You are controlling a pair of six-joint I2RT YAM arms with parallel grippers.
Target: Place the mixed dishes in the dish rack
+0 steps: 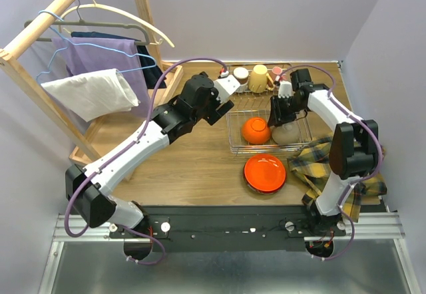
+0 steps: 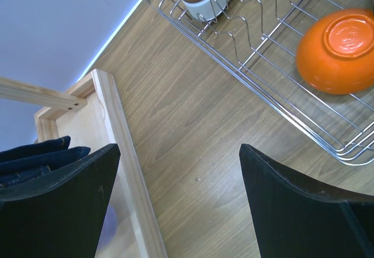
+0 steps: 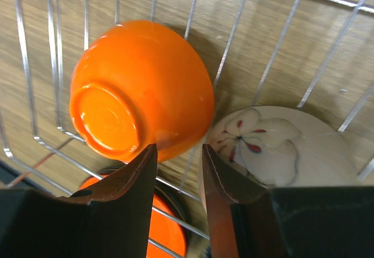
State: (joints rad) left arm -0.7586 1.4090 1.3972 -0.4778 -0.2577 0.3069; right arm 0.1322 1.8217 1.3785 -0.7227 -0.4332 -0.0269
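1. Orange bowl (image 3: 140,89) sits rim-down in the dish rack (image 3: 234,30), foot up — just left of the tips of your right gripper (image 3: 178,150).
2. Its jaws stand part-open, empty; flowered bowl (image 3: 274,147) lies right.
3. Your left gripper (image 2: 178,153) gapes wide, empty.

Bright, even light is cast from above, and only soft, short shadows are thrown on the table (image 1: 200,167). Pale glare is seen on the glossy orange bowl (image 3: 140,83) and along the wires of the dish rack (image 2: 269,86). The top view is sharp; the dark near foreground of both wrist views is slightly blurred.
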